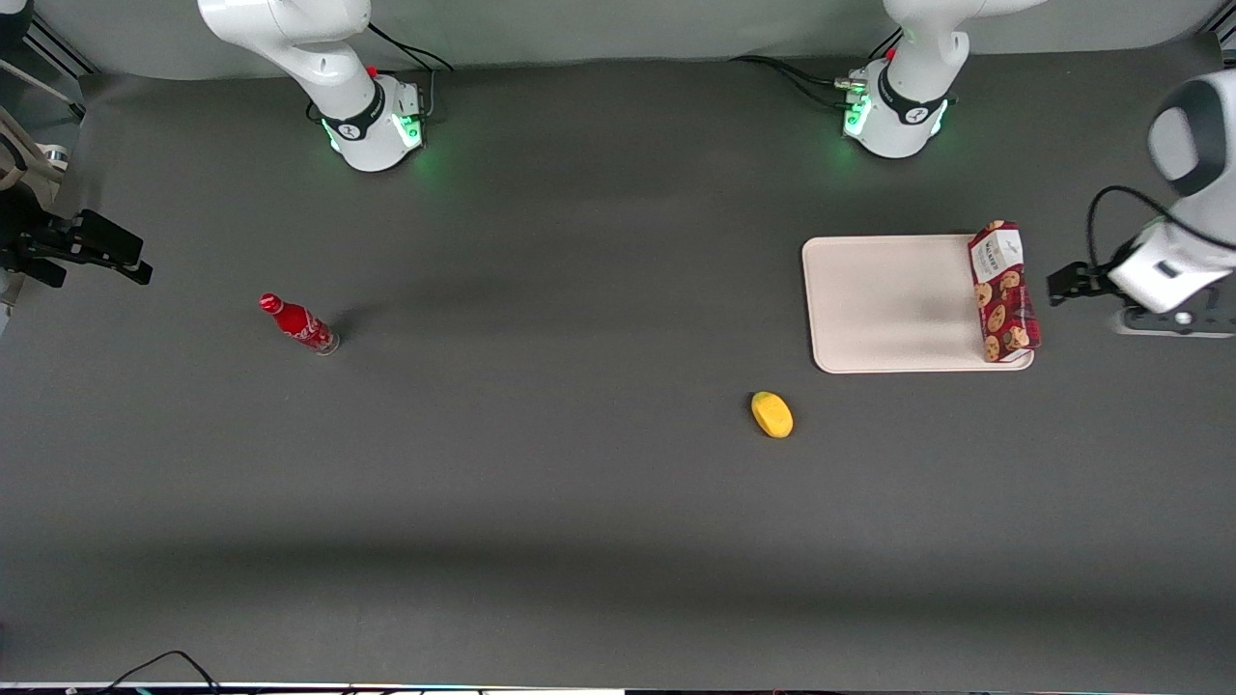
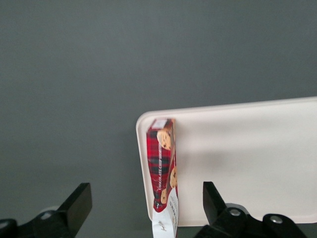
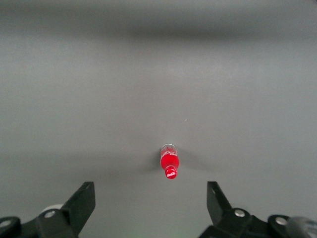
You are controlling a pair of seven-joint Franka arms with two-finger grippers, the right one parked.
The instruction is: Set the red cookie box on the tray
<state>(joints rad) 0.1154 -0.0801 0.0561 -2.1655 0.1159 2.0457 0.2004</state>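
The red cookie box (image 1: 1004,291) rests on its narrow side on the beige tray (image 1: 888,304), along the tray's rim toward the working arm's end of the table, with its white label end farther from the front camera. My left gripper (image 1: 1072,283) is beside the box, off the tray, apart from it. In the left wrist view the gripper (image 2: 146,194) is open and empty, well above the box (image 2: 162,158) and the tray (image 2: 247,158).
A small red bottle (image 1: 297,323) stands toward the parked arm's end of the table and shows in the right wrist view (image 3: 169,161). A yellow fruit-like object (image 1: 772,414) lies on the dark mat, nearer the front camera than the tray.
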